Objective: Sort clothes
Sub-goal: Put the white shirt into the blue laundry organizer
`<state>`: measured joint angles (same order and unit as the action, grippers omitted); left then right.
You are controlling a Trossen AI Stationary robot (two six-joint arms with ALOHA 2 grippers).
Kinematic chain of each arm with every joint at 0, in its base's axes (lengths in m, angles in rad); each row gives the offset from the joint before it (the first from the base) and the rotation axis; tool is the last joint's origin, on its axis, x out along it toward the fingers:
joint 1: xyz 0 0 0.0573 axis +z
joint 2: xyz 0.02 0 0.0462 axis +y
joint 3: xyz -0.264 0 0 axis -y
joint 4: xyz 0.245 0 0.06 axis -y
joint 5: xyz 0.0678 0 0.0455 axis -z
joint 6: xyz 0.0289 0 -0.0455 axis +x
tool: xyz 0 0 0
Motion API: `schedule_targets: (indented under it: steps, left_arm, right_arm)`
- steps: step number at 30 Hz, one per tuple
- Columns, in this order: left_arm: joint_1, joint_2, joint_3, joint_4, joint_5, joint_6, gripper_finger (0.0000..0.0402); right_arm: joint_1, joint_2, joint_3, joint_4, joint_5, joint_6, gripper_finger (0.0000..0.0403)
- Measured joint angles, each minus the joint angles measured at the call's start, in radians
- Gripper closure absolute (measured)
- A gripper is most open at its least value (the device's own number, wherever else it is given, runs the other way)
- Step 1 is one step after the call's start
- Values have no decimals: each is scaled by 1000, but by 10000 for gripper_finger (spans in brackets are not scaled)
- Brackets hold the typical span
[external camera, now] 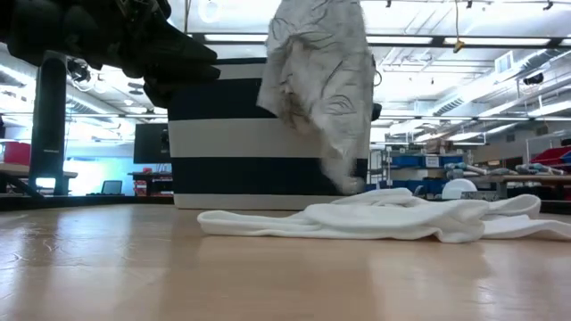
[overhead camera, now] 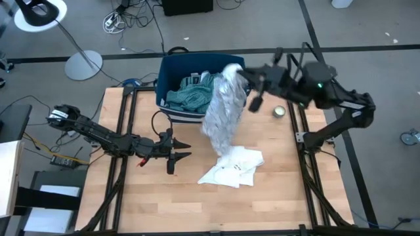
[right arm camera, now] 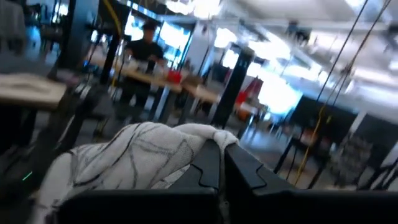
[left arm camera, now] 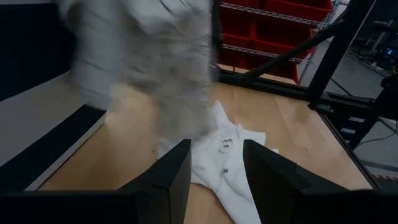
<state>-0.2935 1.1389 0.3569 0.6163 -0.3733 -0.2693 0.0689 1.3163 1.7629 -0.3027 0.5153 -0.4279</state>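
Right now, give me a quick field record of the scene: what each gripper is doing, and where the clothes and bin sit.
right gripper: shut on the patterned cloth, held up in the air by the bin
left gripper: open, empty, low over the table, left of the white garment
white garment: lying crumpled on the table
bin: at the table's far edge, teal clothes inside
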Motion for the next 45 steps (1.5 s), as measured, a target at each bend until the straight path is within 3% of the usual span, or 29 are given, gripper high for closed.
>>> schedule_targets:
  steps: [5, 11, 15, 18, 23, 26, 36, 39, 45]
  left_arm:
    - [0, 0, 0, -1, 0, 1, 251]
    - [0, 0, 0, -5, 0, 3, 251]
    - [3, 0, 0, -8, 0, 4, 251]
    - [12, 0, 0, -9, -1, 6, 251]
    - [14, 0, 0, -19, 0, 7, 251]
    - [15, 0, 0, -21, 0, 7, 251]
    - [19, 0, 0, -34, 0, 4, 251]
    - [19, 0, 0, -32, 0, 4, 251]
    - [19, 0, 0, -32, -15, 3, 251]
  right_arm:
    - [-127, 137, 136, 149, -125, -55, 401]
    - [-284, 331, 346, 377, -358, -51, 401]
    - [-368, 465, 487, 519, -419, -39, 400]
    - [-416, 551, 587, 577, -472, 47, 399]
    - [-474, 593, 567, 724, -572, 223, 398]
    - [-497, 594, 573, 580, -600, 290, 398]
    - [-523, 595, 566, -293, -600, 330, 397]
    - [-524, 595, 519, -480, -588, 379, 397]
    - [-522, 596, 306, -548, -587, 435, 387]
